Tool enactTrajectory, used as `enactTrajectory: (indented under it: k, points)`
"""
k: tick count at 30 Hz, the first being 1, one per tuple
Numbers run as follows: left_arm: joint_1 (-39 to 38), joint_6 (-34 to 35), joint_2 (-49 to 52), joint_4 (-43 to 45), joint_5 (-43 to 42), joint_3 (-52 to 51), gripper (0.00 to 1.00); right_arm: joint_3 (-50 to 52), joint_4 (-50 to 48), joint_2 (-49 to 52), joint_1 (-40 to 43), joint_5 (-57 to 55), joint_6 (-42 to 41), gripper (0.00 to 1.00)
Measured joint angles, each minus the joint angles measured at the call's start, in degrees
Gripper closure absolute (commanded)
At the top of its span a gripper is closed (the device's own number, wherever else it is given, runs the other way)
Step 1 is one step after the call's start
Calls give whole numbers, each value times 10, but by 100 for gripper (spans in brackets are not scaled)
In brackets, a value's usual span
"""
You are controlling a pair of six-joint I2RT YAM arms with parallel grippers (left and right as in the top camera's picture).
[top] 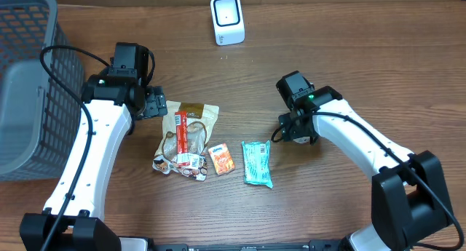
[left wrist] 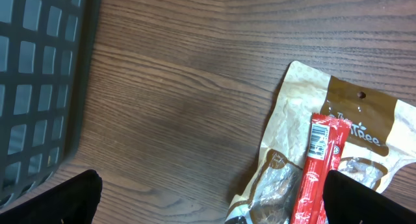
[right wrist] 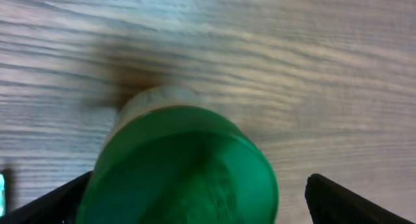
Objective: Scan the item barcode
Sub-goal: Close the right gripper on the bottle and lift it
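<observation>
Right gripper (top: 295,131) straddles the green-capped container (right wrist: 185,165) on the table (top: 349,54), jaws apart, unclamped, probably positioning for a grasp. Left gripper (top: 154,103), likewise spread and empty, hovers beside the tan pouch (top: 205,116); scanner (top: 227,20) stands well apart.

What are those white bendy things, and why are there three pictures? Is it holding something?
Those are two robot arms with two-finger grippers. One picture looks down from above; the other two come from cameras on the wrists. On the table lie a tan pouch with a red stick on it, an orange packet and a teal packet, plus a white scanner and a gray basket. The left gripper is open, holding nothing. The right gripper stands open around a green-topped thing.
</observation>
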State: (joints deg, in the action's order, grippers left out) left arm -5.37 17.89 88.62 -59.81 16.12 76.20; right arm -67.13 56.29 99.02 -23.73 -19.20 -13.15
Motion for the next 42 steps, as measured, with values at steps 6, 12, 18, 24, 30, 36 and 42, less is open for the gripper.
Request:
enactTrajectory:
  k: [6, 12, 18, 24, 30, 36, 42]
  points:
    - [0, 0, 0, 0, 0, 0, 0, -21, 17, 0, 35, 91, -45, 0]
    - [0, 0, 0, 0, 0, 0, 0, -20, 15, 0, 73, 132, -88, 9]
    - [0, 0, 0, 0, 0, 0, 0, -17, 8, 0, 79, 144, -94, 33]
    - [0, 0, 0, 0, 0, 0, 0, -17, 10, 0, 78, 145, -54, 39]
    - [0, 0, 0, 0, 0, 0, 0, -17, 0, 0, 78, 145, 5, 22]
    - [0, 0, 0, 0, 0, 0, 0, -17, -5, 0, 78, 146, 24, 0]
    - [0, 0, 0, 0, 0, 0, 0, -46, 48, 1, 78, 155, 11, 0]
